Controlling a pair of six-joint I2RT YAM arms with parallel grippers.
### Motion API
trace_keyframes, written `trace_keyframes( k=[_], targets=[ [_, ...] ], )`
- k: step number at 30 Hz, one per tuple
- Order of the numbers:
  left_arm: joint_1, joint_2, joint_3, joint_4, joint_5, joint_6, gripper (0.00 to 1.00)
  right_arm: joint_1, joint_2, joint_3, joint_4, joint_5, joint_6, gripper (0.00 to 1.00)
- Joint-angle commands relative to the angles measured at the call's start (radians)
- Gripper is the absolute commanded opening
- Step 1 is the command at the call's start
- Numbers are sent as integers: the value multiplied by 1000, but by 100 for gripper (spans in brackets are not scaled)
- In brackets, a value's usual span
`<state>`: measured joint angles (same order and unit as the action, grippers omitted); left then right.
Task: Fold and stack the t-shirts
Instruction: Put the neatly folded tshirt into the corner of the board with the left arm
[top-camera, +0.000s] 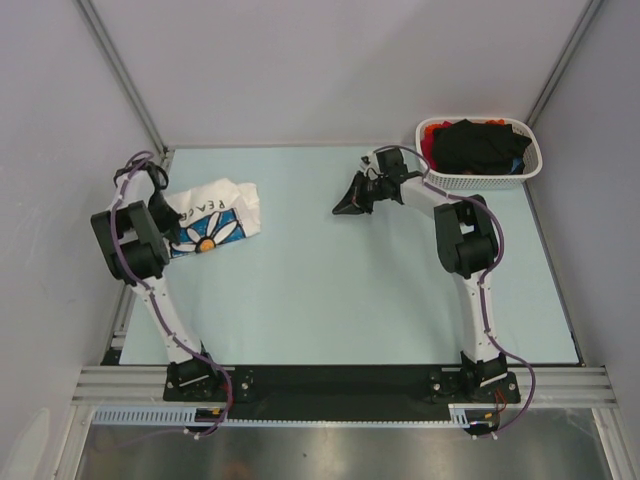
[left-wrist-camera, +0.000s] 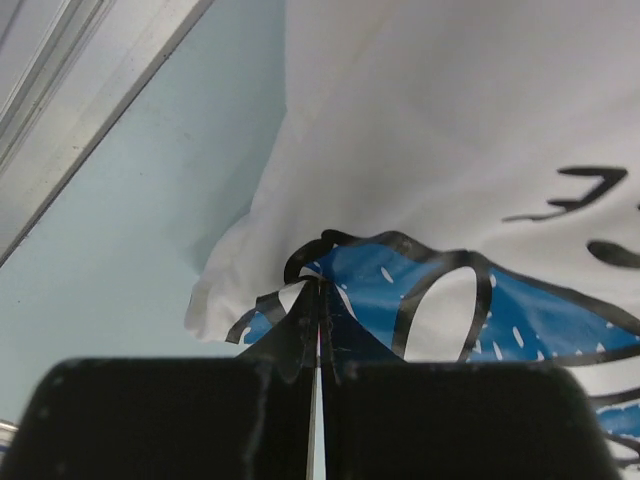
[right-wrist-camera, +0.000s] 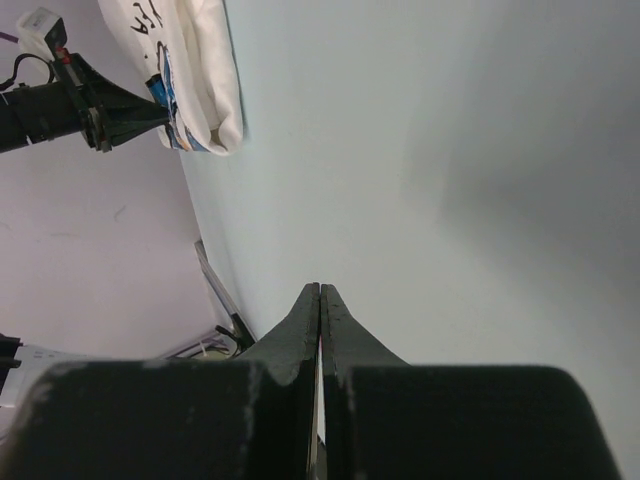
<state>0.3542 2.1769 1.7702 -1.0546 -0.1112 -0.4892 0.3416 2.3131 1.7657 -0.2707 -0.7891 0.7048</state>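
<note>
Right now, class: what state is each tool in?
Left tool: closed, apparently pinching the white t-shirt.
Right tool: closed, holding nothing.

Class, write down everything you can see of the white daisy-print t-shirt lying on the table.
The white t-shirt is soft cloth, folded into a small, fairly flat rectangle. It lies on the pale blue table, towards the far left. Its upper face shows a blue square print with a white daisy and dark lettering beside it. The left gripper, jaws shut, has its tips at the edge of the print. Cloth appears to be pinched between them.
</note>
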Motion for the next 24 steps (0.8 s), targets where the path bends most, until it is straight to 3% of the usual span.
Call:
trace_keyframes(
  k=[1, 9, 19, 24],
  targets=[
    [9, 35, 97, -80, -122, -37, 0, -13, -69, -12, 30, -29, 2, 0],
    [31, 110, 104, -124, -289, -74, 0, -21, -77, -8, 25, -33, 4, 0],
    [94, 161, 291, -142, -311, -28, 0, -18, -100, -31, -1, -29, -18, 0],
    [92, 175, 393, -145, -251, 54, 0, -12, -112, -43, -7, -22, -19, 0]
  ],
)
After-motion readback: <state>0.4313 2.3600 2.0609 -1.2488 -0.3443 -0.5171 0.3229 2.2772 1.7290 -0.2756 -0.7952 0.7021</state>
